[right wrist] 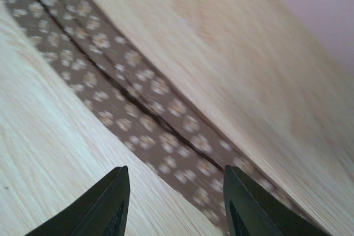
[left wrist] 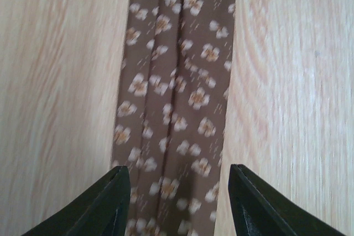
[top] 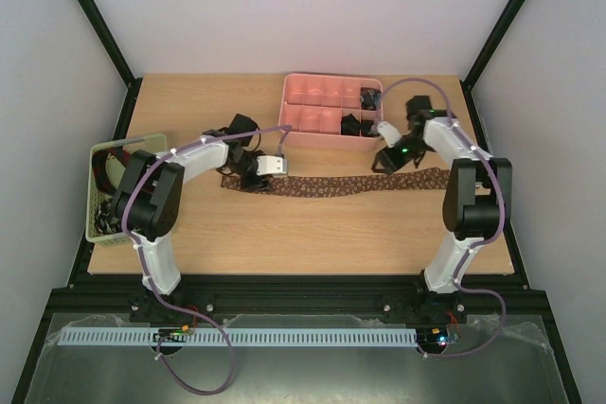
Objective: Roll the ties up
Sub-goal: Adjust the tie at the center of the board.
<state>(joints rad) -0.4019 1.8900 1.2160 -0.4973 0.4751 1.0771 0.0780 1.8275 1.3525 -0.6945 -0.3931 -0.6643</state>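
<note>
Brown tie (top: 341, 185): flat and unrolled across frame centre; you still have to roll it.
Left gripper (left wrist: 178, 168): jaws parted, straddling the tie, holding nothing.
Right gripper (right wrist: 174, 172): jaws parted above the tie.
Pink tray (top: 312, 142): upper centre, holds dark coils (top: 355, 125), probably finished ties.

Robot lab test cell, not a home or shop. Plain white panels (top: 303, 7) on black frame posts (top: 95, 16) box in a wooden worktop (top: 312, 234). Left arm (top: 156, 205) and right arm (top: 473, 201) are bolted to a black rail (top: 303, 286) at the near edge. Purple cables (top: 222, 366) run exposed, with a slotted cable duct (top: 284, 337) in front. Props on top: brown tie (top: 350, 184), pink tray (top: 294, 120), green basket (top: 95, 234).
</note>
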